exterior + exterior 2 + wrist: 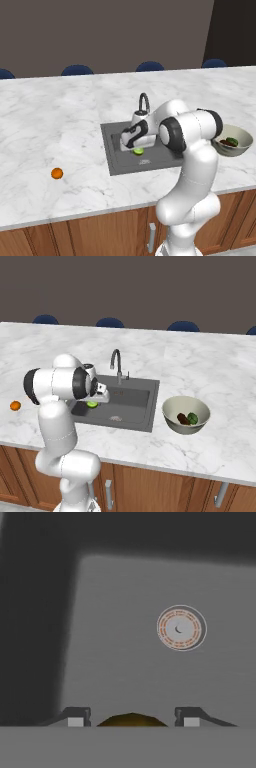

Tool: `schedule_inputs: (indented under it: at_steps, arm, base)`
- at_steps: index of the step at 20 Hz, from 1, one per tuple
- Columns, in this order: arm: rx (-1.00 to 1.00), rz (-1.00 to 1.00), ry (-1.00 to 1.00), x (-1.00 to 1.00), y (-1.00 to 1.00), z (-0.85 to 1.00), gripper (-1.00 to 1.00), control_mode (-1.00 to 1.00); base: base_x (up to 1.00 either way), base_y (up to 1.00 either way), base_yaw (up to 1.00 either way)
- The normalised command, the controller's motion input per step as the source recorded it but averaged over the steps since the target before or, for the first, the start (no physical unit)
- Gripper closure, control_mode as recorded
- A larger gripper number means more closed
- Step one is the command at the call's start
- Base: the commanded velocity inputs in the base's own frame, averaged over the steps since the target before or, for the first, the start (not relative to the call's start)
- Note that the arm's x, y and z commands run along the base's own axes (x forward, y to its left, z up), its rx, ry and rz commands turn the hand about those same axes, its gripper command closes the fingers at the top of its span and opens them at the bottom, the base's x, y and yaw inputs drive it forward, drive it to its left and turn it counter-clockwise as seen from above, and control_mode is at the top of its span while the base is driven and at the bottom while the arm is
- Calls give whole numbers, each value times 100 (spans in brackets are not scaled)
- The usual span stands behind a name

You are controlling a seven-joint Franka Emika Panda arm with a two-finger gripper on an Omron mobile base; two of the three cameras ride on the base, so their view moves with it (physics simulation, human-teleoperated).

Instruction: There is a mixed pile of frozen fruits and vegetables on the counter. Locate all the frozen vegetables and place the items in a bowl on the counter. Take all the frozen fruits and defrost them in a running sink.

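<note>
My gripper [136, 147] hangs over the dark grey sink [118, 161], shut on the lime-green round piece [138, 151]. In the hand view the piece's top [132, 719] sits between the two fingertips, with the round drain [181, 628] below on the basin floor. The small orange ball [57, 173] lies alone on the white marble counter [50, 120], far left of the sink. In the pale bowl [172, 406], right of the sink, lie the dark brown piece [183, 418] and the dark green oval [193, 417]. No water shows at the curved faucet [144, 101].
Blue chair backs [77, 70] line the counter's far edge. Brown cabinet fronts [150, 486] with handles run below the near edge. My own arm [192, 150] stands between the sink and the bowl in the left base view.
</note>
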Motion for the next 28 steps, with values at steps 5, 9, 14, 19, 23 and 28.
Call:
schedule_inputs:
  at_steps: [5,9,14,19,23,28]
  arm:
    - [-6,-5,1,27,-9,-32,100,-100]
    - [-4,-5,7,32,-12,-25,100,-100]
    - [0,-6,9,35,-14,-18,100,-100]
    - [0,-3,2,25,0,-32,100,-100]
    - [0,-1,-1,7,0,-27,100,-100]
    - [0,-1,-1,13,-2,-22,100,-100]
  base:
    - [0,0,0]
    - [0,0,0]
    - [0,0,0]
    - [0,0,0]
    - [0,0,0]
    - [0,0,0]
